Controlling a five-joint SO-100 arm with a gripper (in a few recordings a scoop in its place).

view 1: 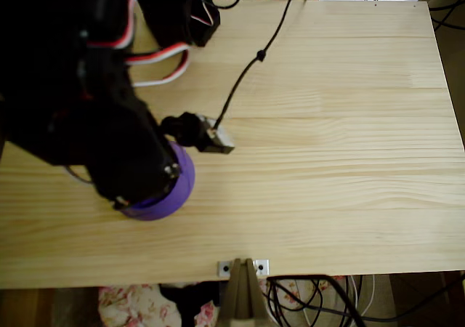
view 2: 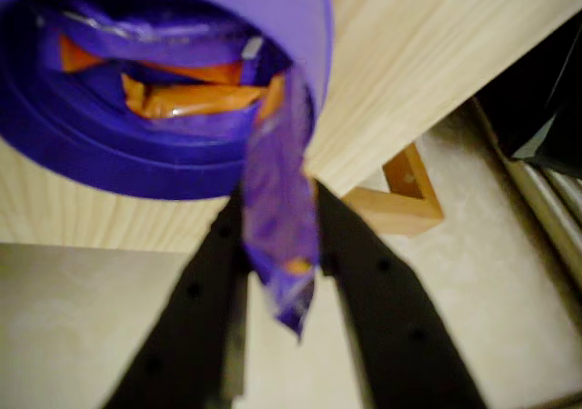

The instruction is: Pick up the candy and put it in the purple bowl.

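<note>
Black two-finger tool [view 2: 282, 245] pinched flat purple-and-orange wrapped candy [view 2: 280, 214] over rim of glossy violet plastic bowl [view 2: 300, 27]; bowl [view 1: 178, 185] sat near front-left edge of pale wooden surface [view 1: 327, 160], right side open.

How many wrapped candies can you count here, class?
At least 2: one candy between the gripper fingers above the purple bowl, and at least one wrapped sweet lying inside it; overlapping wrappers may hide more.
</note>
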